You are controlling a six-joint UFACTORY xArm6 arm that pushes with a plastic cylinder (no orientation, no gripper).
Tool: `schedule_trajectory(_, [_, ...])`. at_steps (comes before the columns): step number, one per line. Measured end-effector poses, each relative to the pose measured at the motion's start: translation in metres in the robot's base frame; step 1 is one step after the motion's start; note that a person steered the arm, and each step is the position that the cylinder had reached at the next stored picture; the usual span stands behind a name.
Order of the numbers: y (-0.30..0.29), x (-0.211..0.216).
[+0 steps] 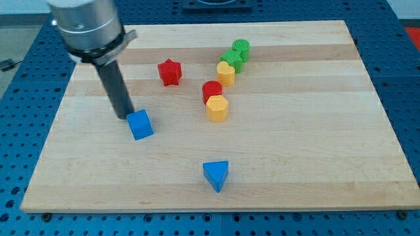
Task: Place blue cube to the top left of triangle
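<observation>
Camera view: my tip (126, 116) is down on the wooden board (315, 164), planted right at the upper-left edge of the blue cube (140, 124), touching it or as good as touching, too close to separate. The rod is a plain dark pusher with nothing to open or close, so it grasps nothing; it simply stands against the cube's side.

The blue cube sits in the left half of the board, about mid-height. The blue triangle (216, 175) lies toward the view's bottom, near the centre, well apart from the cube. That puts the cube up and to the left of the triangle, with bare wood between them.

Over to the upper middle, a red star (169, 72) stands alone. To its right runs a slanting chain of blocks: a green cylinder (241, 48) at the top, a second green block (231, 58) pressed just below it, a yellow heart-like block (226, 73) next, then a red cylinder (212, 90) and a yellow hexagonal block (217, 108) touching at the chain's lower end.

The board rests on a blue perforated table (26, 59).
</observation>
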State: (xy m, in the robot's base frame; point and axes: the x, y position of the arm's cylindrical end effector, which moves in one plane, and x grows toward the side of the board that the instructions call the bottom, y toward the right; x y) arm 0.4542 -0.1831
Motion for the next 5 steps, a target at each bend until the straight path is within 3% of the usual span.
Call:
schedule_trajectory(1, [-0.004,0.013])
schedule_trajectory(4, [0.101,0.015])
schedule_trajectory(5, [0.078,0.009])
